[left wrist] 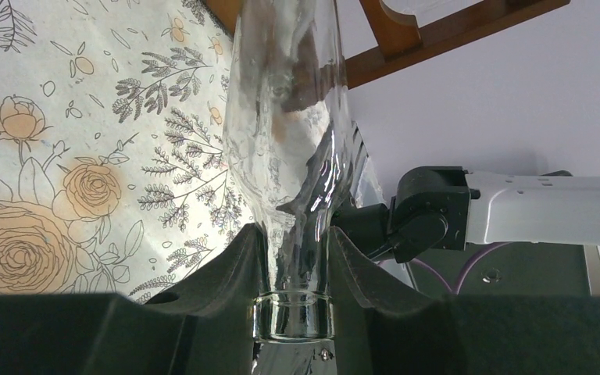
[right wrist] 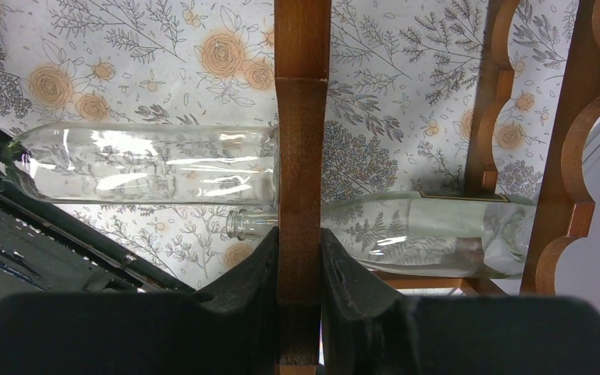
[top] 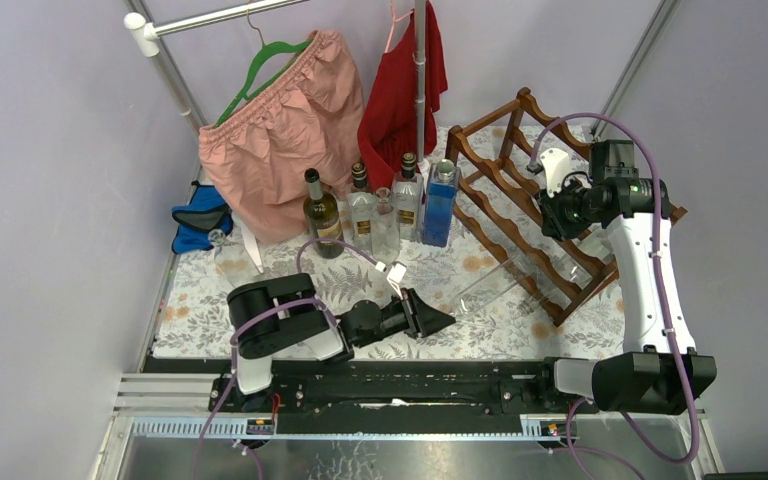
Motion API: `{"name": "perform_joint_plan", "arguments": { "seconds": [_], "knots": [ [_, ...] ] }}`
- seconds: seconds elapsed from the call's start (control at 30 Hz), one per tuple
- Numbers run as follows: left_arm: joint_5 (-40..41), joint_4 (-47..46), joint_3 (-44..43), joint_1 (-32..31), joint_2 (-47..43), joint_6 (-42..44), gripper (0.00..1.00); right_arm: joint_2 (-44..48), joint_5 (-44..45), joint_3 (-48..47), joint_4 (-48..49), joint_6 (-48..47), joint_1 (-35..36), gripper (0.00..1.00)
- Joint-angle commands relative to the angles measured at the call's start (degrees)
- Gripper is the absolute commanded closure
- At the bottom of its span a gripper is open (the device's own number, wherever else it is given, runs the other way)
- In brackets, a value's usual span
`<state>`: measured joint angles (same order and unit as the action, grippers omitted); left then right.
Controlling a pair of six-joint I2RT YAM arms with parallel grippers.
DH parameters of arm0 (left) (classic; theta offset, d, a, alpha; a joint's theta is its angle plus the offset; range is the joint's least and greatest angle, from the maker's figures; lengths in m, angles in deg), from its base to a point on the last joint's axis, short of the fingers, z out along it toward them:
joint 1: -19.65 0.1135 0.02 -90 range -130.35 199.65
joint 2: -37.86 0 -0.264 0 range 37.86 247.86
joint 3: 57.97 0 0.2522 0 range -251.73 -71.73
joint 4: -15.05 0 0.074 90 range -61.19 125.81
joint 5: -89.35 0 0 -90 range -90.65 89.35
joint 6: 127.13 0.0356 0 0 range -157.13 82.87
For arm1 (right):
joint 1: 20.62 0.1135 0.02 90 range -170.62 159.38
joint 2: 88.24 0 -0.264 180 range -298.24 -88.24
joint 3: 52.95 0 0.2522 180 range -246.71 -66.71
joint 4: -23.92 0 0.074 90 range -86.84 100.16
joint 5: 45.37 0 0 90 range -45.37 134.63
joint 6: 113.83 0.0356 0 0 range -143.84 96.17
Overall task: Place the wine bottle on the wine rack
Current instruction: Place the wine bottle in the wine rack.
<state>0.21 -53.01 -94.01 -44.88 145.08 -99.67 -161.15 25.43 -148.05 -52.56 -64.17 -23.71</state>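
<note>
A clear glass wine bottle (top: 495, 282) lies nearly level above the flowered cloth. My left gripper (top: 438, 320) is shut on its neck (left wrist: 293, 312). The bottle's body (left wrist: 289, 117) stretches away toward the reddish-brown wine rack (top: 520, 190), its far end at the rack's lower front rail. My right gripper (top: 558, 222) is shut on a wooden crossrail of the rack (right wrist: 301, 156). In the right wrist view the held bottle (right wrist: 148, 164) sits left of that crossrail, and a second clear bottle (right wrist: 430, 230) lies in the rack behind it.
A dark green bottle (top: 321, 212), three clear bottles (top: 362, 215) (top: 407, 195) and a blue bottle (top: 441, 203) stand in a row at the back. Pink (top: 280, 130) and red (top: 400, 90) garments hang from a rail behind them. A blue object (top: 200, 220) lies at the far left.
</note>
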Motion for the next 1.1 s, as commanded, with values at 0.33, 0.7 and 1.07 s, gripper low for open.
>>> {"name": "perform_joint_plan", "arguments": {
  "seconds": [0.33, 0.7, 1.07],
  "knots": [
    [0.99, -10.38, -4.41, 0.19, 2.63, -1.23, 1.0, 3.55, -1.68, -1.01, 0.89, 0.87, 0.46, 0.61],
    [4.21, -10.21, -8.69, 0.54, 6.69, -2.57, 1.0, 3.91, -1.76, -1.1, 0.78, 0.46, 0.46, 0.54],
    [4.75, -10.2, -14.29, 1.18, 12.1, -4.82, 1.0, 3.65, -2.32, -1.01, 0.28, -0.07, 0.46, 0.54]
  ]
}}
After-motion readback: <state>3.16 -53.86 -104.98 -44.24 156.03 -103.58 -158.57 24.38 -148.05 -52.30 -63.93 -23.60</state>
